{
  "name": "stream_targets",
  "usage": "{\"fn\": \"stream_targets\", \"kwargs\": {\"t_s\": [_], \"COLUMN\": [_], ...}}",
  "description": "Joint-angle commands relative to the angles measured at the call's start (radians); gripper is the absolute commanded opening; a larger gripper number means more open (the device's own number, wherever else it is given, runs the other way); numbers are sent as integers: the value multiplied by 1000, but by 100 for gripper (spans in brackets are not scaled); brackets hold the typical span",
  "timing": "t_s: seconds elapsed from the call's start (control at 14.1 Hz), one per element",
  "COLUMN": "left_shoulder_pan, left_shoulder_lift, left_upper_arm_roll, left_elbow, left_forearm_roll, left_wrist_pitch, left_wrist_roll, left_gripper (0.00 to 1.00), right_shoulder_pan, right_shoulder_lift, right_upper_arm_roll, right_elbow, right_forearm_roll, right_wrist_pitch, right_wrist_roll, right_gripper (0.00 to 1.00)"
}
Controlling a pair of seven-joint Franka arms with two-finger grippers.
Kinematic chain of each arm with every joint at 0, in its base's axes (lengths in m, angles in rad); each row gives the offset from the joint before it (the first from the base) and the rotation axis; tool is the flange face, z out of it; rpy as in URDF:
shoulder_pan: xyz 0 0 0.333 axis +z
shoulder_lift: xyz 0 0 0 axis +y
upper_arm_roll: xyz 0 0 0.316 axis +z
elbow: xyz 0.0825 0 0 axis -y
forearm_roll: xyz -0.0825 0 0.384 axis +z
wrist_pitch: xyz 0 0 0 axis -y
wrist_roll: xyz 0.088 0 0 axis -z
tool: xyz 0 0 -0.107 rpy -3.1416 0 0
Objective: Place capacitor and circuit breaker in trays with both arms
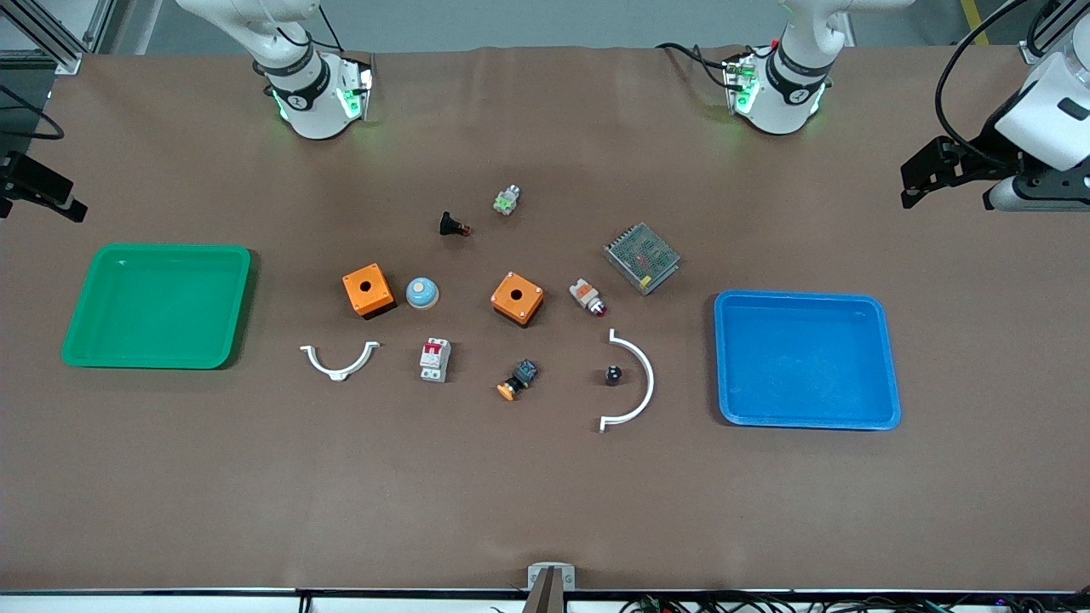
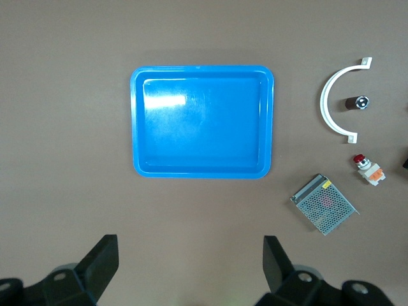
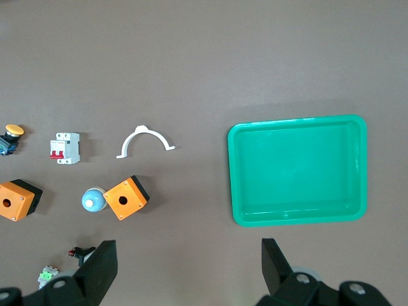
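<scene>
The capacitor point(image 1: 613, 374), a tiny black cylinder with a silvery top, stands inside a white arc bracket point(image 1: 645, 383) near the blue tray point(image 1: 720, 358); it also shows in the left wrist view point(image 2: 357, 102). The circuit breaker point(image 1: 434, 359), a white block with red levers, lies mid-table and also shows in the right wrist view point(image 3: 65, 148). My left gripper point(image 1: 924, 174) point(image 2: 189, 248) hangs open and empty high over the table at the left arm's end. My right gripper point(image 1: 51, 194) point(image 3: 188, 252) hangs open and empty high over the right arm's end.
A green tray point(image 1: 243, 306) sits at the right arm's end. Two orange boxes point(image 1: 368, 290) point(image 1: 517, 298), a blue dome button point(image 1: 421, 293), a black flared button point(image 1: 454, 226), a mesh power supply point(image 1: 642, 257), a white-and-orange part point(image 1: 588, 297), an orange-capped button point(image 1: 518, 379) and a second arc point(image 1: 340, 360) lie mid-table.
</scene>
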Motion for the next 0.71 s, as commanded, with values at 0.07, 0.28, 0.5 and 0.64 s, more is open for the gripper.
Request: {"fn": "stream_targets", "kwargs": {"t_s": [0.07, 0.28, 0.5, 0.64], "left_shoulder_pan": [1, -39, -94, -143], "left_shoulder_lift": [-7, 49, 155, 229], "left_upper_arm_roll": [-1, -9, -49, -66], "left_elbow": [6, 46, 79, 80], "left_forearm_roll": [-14, -17, -15, -17], "left_wrist_pitch": [-17, -19, -5, 74], "left_wrist_roll": [20, -20, -121, -195], "left_gripper": [100, 100, 100, 100], "right_shoulder_pan": [-15, -15, -3, 40], "right_shoulder_lift": [12, 18, 37, 81], "right_upper_arm_roll": [12, 12, 17, 20], "right_elbow": [28, 28, 8, 2], "right_forearm_roll": [5, 5, 5, 32], "right_wrist_pitch": [-16, -16, -55, -56], "right_wrist_roll": [6, 4, 1, 10], "right_gripper": [100, 100, 100, 100]}}
